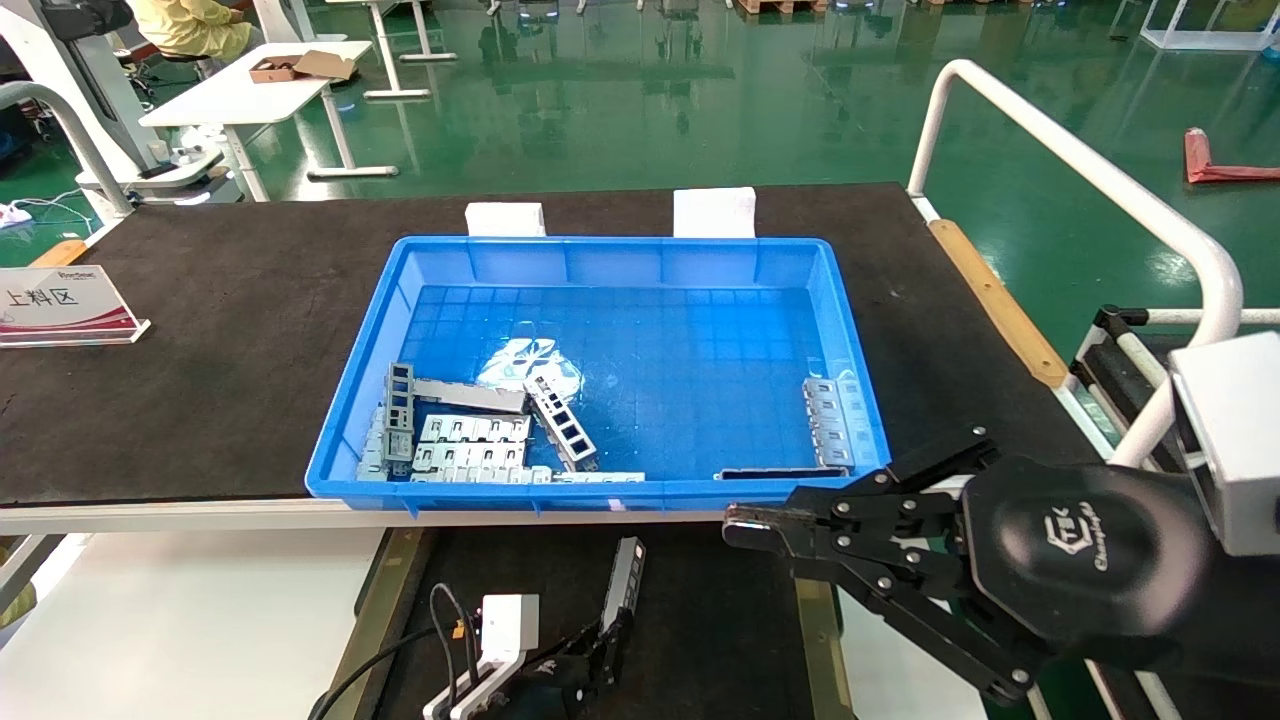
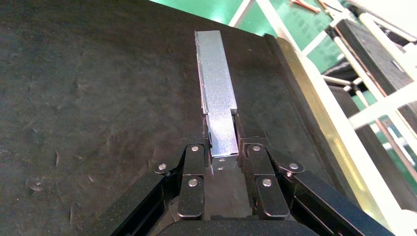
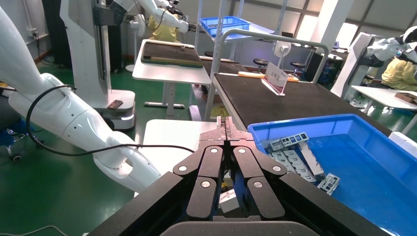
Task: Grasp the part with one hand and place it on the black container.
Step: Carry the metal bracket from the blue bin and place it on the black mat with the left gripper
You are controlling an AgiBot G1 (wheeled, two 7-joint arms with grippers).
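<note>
The part [image 2: 216, 93], a slim silver-grey metal strip, sticks straight out from my left gripper [image 2: 222, 135], which is shut on its narrow end. It lies low over the black container [image 2: 98, 98], near the brass-coloured strip [image 2: 314, 123] along one side; whether it touches the surface is unclear. In the head view the part [image 1: 628, 575] and left gripper [image 1: 605, 635] are at the bottom centre, over the black container [image 1: 720, 620], just in front of the blue crate. My right gripper [image 1: 740, 522] hovers shut and empty at the crate's near right corner.
The blue crate [image 1: 600, 250] sits on the black table mat and holds several grey metal pieces [image 1: 470, 440], with more at its right side [image 1: 830, 420]. A sign [image 1: 60, 305] stands at the left. A white rail [image 1: 1100, 180] runs along the right.
</note>
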